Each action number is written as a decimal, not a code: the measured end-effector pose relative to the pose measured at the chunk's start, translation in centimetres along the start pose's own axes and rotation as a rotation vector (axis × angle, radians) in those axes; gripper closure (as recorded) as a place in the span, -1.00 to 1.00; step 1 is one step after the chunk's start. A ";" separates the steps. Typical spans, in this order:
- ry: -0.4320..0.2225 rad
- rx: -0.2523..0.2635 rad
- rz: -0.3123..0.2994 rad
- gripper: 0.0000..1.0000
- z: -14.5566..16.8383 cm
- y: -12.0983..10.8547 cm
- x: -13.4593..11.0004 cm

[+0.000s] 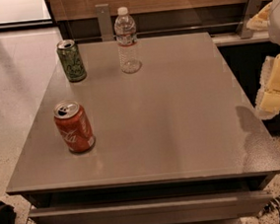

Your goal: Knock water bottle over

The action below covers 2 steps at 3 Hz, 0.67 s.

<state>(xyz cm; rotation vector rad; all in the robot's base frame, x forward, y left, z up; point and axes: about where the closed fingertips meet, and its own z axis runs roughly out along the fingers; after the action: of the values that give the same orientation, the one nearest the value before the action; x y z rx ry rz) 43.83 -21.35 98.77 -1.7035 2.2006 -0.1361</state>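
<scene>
The water bottle (pixel 126 40) stands upright at the far middle of the grey table (pixel 170 116). It is clear plastic with a white cap and a thin label band. My gripper (pixel 275 86) hangs at the right edge of the view, beyond the table's right side, pale yellow and white. It is well to the right of the bottle and nearer to the camera, touching nothing.
A green can (pixel 71 60) stands upright at the far left of the table. A red soda can (pixel 74 127) stands upright at the near left. A wooden wall with metal brackets (pixel 103 21) runs behind the table. A drawer front (pixel 149 211) lies below the near edge.
</scene>
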 end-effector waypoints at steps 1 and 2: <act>0.000 0.000 0.000 -1.00 0.0 0.0 0.0; -0.047 0.033 0.003 -1.00 0.7 -1.4 -0.7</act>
<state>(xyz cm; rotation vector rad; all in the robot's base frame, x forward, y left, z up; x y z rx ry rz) 45.50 -21.01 98.67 -1.6684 2.1554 -0.1293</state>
